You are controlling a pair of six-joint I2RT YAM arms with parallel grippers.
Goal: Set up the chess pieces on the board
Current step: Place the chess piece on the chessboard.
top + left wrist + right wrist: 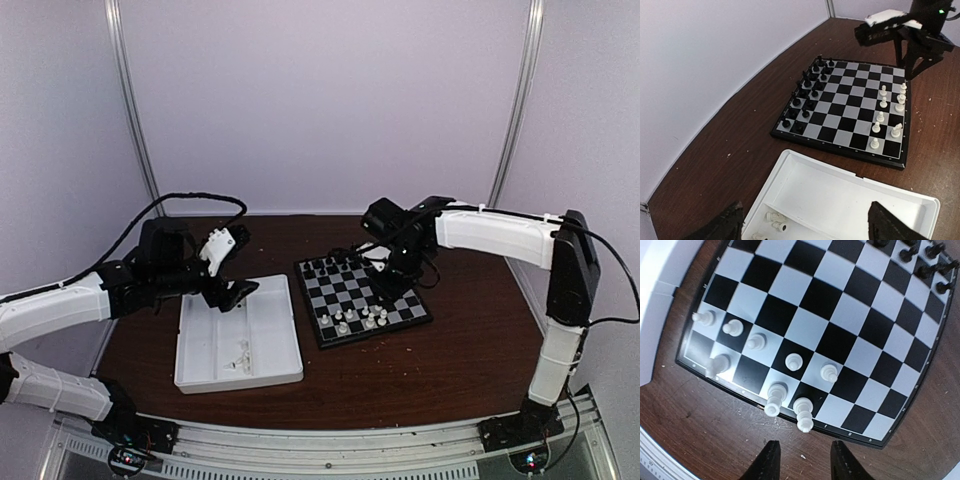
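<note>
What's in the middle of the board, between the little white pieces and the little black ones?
Nothing but bare squares of the board. The left wrist view shows the white pieces on one side, the black pieces opposite, no piece between.

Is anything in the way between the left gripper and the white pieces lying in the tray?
Nothing visible does. The left gripper hangs open over the white tray, and the loose white pieces lie uncovered on its floor. The tray's low divider runs beside them, not across the way down.
</note>
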